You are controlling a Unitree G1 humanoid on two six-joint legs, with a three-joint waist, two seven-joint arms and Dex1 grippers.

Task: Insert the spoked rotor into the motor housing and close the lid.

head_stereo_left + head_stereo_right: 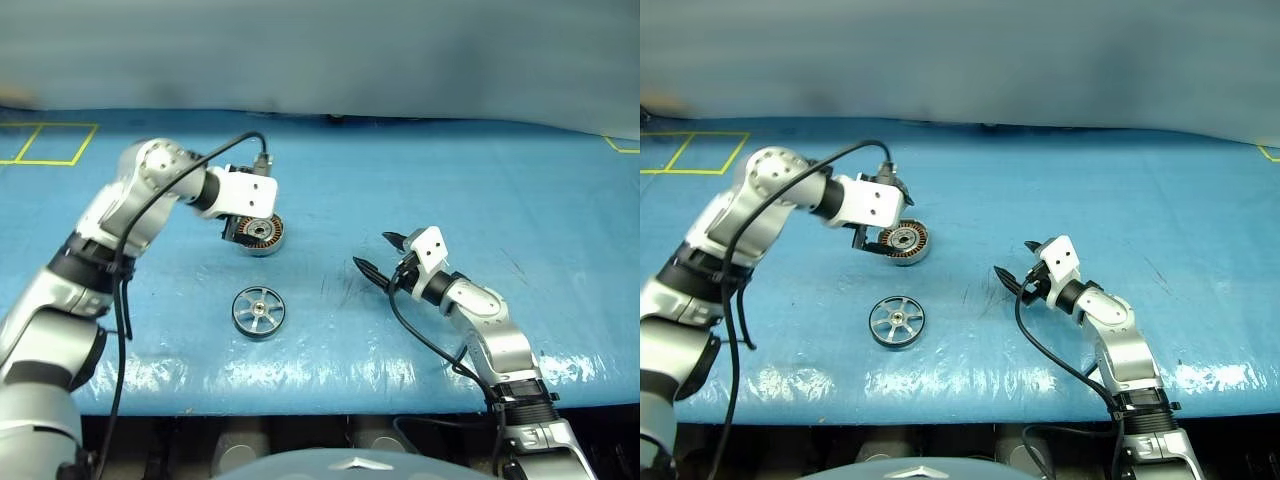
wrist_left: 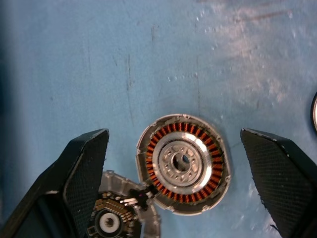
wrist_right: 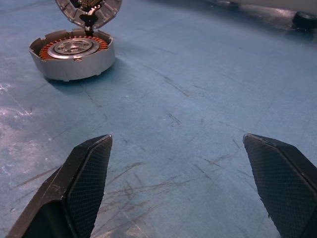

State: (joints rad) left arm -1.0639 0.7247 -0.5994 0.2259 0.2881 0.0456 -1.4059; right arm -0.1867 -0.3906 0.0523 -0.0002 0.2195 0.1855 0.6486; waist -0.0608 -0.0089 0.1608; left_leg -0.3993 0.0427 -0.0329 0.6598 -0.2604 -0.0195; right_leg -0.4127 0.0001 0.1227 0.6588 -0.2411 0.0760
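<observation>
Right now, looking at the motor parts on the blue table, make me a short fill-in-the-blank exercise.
1. The lid of the motor housing stands ____.
2. The spoked rotor lies on the ____ table cover.
3. The coils ringing the housing's centre are ____ coloured.
4. The left tool hangs over the housing with its fingers ____.

Missing words: open; blue; copper-orange; open

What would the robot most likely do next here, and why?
Probably lower the open left gripper onto the motor housing and grip it. The spoked rotor lies loose on the blue table, apart from the motor housing, whose lid stands open with the copper coils bare. The left gripper hangs open over the housing and the right gripper is open too, both holding nothing.
</observation>
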